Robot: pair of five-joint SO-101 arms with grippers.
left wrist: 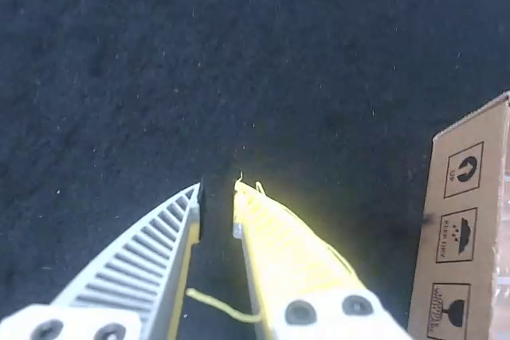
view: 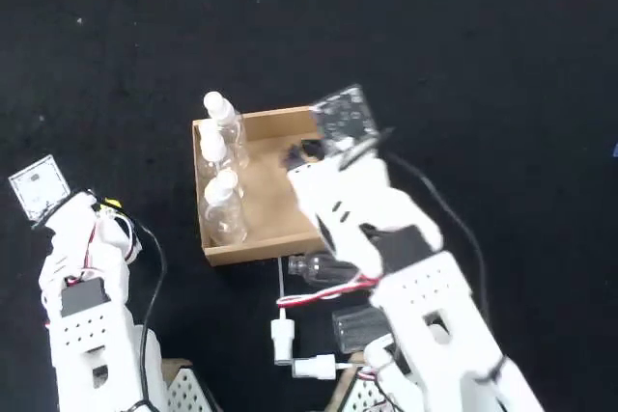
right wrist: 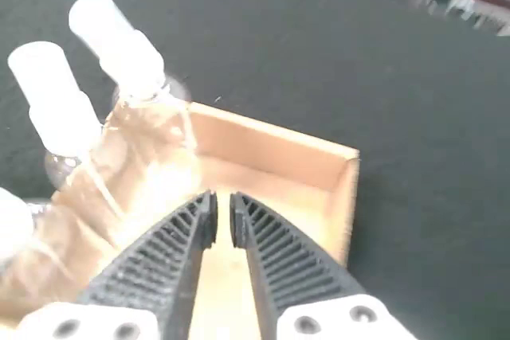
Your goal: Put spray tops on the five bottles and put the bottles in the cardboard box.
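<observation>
The cardboard box (view: 290,123) sits mid-table with three clear capped bottles (view: 224,202) standing along its left wall. My right gripper (right wrist: 222,216) hangs over the box's open floor, jaws nearly shut with nothing between them; the bottles (right wrist: 119,77) and box wall (right wrist: 275,149) lie just beyond it. A bare bottle (view: 319,269) lies in front of the box, another (view: 359,328) closer to the arm's base. Two white spray tops (view: 282,335) lie loose at the front. My left gripper (left wrist: 217,198) rests low over black cloth, nearly shut and empty, with the box's side (left wrist: 466,220) beside it.
Black cloth covers the whole table (view: 463,74), with wide free room at the back and right. The left arm (view: 82,267) stands at the front left, the right arm (view: 386,248) crosses the front of the box. A red and white cable (view: 319,294) runs over the lying bottle.
</observation>
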